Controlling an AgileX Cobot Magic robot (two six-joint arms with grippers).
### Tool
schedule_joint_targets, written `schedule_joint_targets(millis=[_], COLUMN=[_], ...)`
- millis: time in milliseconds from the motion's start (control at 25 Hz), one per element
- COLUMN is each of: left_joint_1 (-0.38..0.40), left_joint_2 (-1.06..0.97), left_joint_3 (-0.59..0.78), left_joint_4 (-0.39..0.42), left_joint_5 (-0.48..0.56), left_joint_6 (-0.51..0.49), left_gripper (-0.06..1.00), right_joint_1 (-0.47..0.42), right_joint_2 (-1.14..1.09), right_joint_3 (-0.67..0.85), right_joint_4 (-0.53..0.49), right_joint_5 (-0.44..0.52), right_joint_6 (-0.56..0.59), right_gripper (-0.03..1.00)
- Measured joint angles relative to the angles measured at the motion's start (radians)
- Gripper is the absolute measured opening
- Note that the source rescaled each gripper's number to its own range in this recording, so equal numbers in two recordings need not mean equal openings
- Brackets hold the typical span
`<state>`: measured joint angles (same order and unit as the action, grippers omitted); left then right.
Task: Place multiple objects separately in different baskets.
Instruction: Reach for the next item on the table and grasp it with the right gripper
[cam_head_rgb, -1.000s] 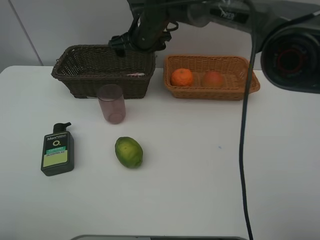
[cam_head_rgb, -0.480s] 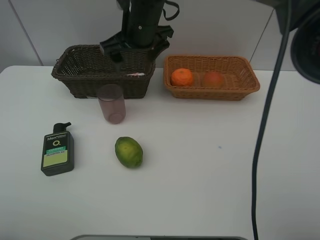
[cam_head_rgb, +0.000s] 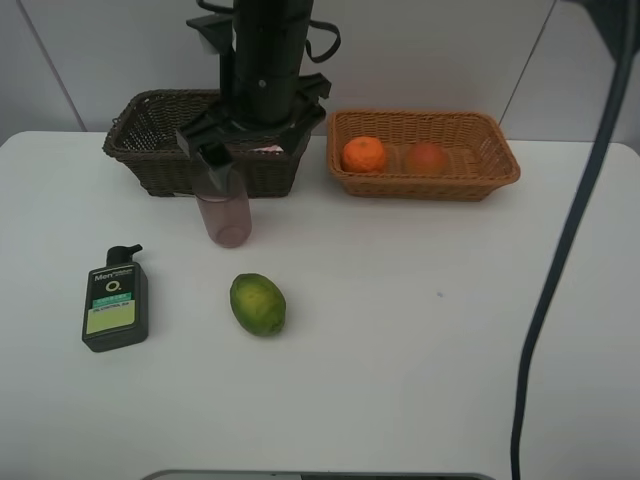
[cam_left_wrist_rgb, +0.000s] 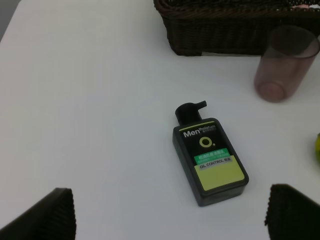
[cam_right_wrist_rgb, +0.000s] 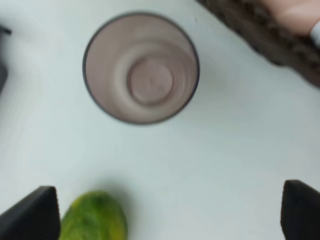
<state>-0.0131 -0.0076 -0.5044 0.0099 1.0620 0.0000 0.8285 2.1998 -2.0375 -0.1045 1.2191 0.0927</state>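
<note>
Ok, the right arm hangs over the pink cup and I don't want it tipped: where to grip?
Probably come straight down and close the jaws across the upper wall of the pink cup, below the rim: it stands upright, round, mouth up, with the dark basket close behind.

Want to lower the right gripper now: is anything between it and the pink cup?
Nothing visible. The open right gripper looks straight down into the cup; the green citrus and the dark basket lie beside it, not over it.

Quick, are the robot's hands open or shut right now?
Left end effector: open, holding nothing.
Right end effector: open, empty, hovering by the pink cup.
</note>
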Motion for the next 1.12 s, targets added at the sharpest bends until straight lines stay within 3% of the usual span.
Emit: schedule_joint_targets(millis=[240, 480, 680, 880, 1120], left_joint_1=[0.0, 0.0, 0.0, 0.0, 0.0], left_joint_2=[0.0, 0.0, 0.0, 0.0, 0.0], left_joint_3=[0.0, 0.0, 0.0, 0.0, 0.0], left_joint_4=[0.0, 0.0, 0.0, 0.0, 0.0], left_joint_5=[0.0, 0.0, 0.0, 0.0, 0.0], left_joint_6=[0.0, 0.0, 0.0, 0.0, 0.0], left_gripper=[0.97, 0.97, 0.97, 0.97, 0.97], right_joint_1=[0.029, 0.061, 0.093, 0.124, 0.136], right_joint_2=[-0.086, -0.157, -0.167, -0.163, -0.122], right_joint_3=[0.184, 0.356, 0.398, 0.398, 0.416], right_joint_4=[-0.001, 0.003, 0.01, 0.082, 0.145], right_joint_5=[-0.007, -0.119, -0.147, -0.16, -0.182], right_joint_6=[-0.044, -0.18, -0.32, -0.466, -0.491], right_gripper=[0.97, 0.97, 0.97, 0.97, 0.97])
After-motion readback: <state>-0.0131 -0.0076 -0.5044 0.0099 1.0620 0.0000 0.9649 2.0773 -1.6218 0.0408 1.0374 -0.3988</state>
